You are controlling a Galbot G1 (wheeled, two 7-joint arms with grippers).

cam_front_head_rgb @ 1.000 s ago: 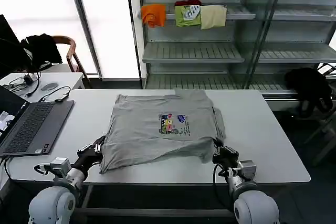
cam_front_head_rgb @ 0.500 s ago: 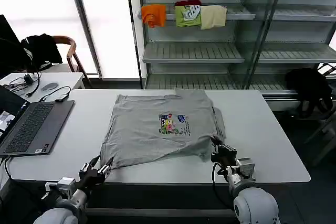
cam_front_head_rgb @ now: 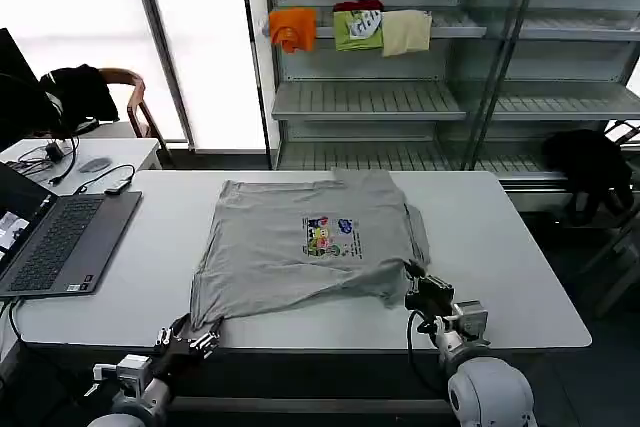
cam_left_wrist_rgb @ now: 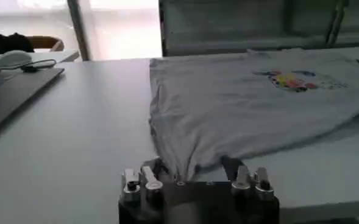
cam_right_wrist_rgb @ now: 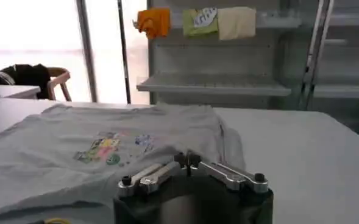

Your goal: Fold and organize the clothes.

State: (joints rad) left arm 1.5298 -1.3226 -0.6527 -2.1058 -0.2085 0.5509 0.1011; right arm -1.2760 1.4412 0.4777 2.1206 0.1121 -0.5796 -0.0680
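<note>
A white counter (cam_front_head_rgb: 500, 247) carries a light grey top (cam_front_head_rgb: 300, 247) spread flat in its middle, the multicoloured chest print (cam_front_head_rgb: 328, 235) facing up. Behind the counter stands a metal shelf rack (cam_front_head_rgb: 400, 97) with small orange, green and cream folded pieces on an upper shelf. An open laptop (cam_front_head_rgb: 60, 242) lies on the counter's left side, well apart from the top. At the near edge, the left gripper (cam_front_head_rgb: 190, 339) pinches the top's near-left corner, pulling that corner to a point over the counter's edge. The right gripper (cam_front_head_rgb: 425, 292) sits at the top's near-right corner, its fingers (cam_right_wrist_rgb: 167, 170) pressed together; whether cloth lies between them cannot be told.
</note>
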